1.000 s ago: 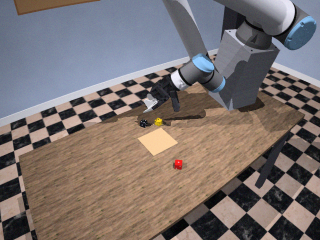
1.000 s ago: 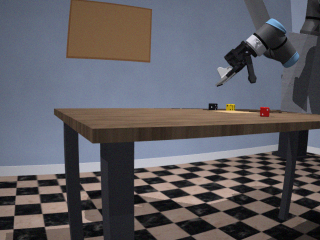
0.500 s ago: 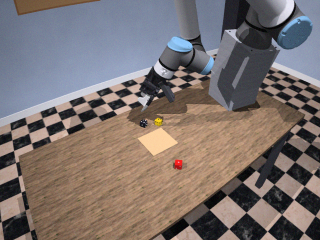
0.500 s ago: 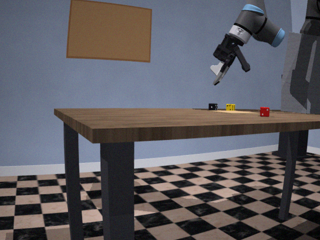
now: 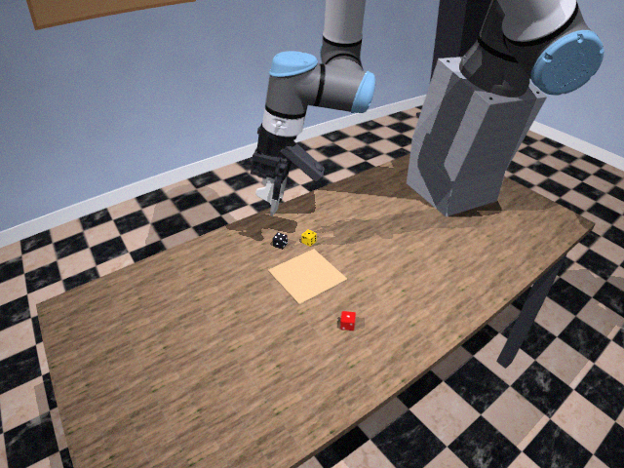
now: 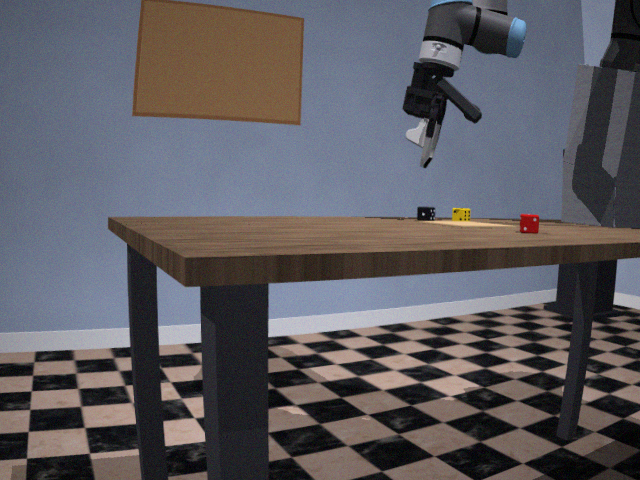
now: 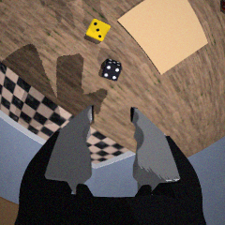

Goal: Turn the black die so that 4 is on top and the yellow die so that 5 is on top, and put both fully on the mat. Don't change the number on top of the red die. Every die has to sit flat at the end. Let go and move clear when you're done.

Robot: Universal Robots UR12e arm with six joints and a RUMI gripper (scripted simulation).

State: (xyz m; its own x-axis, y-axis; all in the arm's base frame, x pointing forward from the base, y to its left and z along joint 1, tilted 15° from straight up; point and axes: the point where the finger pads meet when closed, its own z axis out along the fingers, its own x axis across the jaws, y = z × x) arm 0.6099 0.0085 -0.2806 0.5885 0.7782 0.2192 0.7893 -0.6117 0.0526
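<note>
A blue wall stands behind a checkered floor, and over that floor runs the wooden table. On it lies the tan mat, with no die on it. My jaws hang above the table's far side, tips pointing down, parted by a modest gap with nothing between them. The black die is the nearer one: it sits on the wood off the mat, below me and toward the mat side, roughly in line with the gap in my wrist view. The yellow die is beside it, apart, farther from my tips and over to the left in that view, also just off the mat. The red die sits past the mat with a one on top. I read a four on the black die's upper face and a three on the yellow's, so I judge the black one may only need carrying, the yellow a turn too. Coming down on black, I would have to travel toward the mat as well as lower, keeping clear of yellow.
</note>
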